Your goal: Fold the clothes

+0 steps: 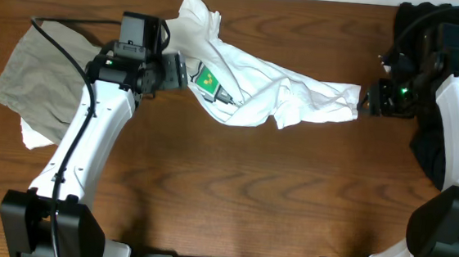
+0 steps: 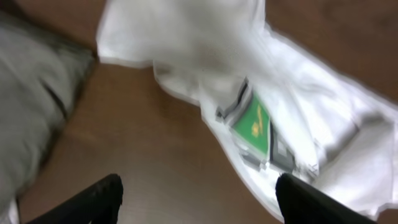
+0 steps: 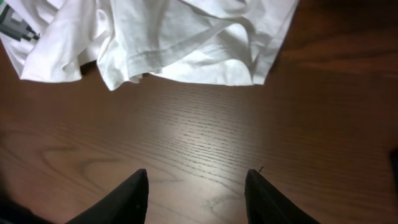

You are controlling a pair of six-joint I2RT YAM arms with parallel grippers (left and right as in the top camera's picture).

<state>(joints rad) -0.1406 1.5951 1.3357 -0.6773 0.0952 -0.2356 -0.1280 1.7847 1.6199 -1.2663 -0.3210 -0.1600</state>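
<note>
A white T-shirt (image 1: 258,81) lies crumpled across the back middle of the wooden table, its green square print (image 1: 208,80) facing up near its left end. My left gripper (image 1: 183,73) is open beside that left end; in the left wrist view the shirt (image 2: 205,56) and print (image 2: 254,123) lie ahead, and the right finger overlaps the shirt's edge. My right gripper (image 1: 366,101) is open just right of the shirt's right end; in the right wrist view the shirt's hem (image 3: 180,56) lies ahead of the empty fingers (image 3: 198,186).
A grey-beige garment (image 1: 41,68) lies at the left, over a white piece (image 1: 36,136); it also shows in the left wrist view (image 2: 31,99). A dark garment (image 1: 430,128) lies at the right edge under the right arm. Bare wood (image 1: 249,196) fills the front.
</note>
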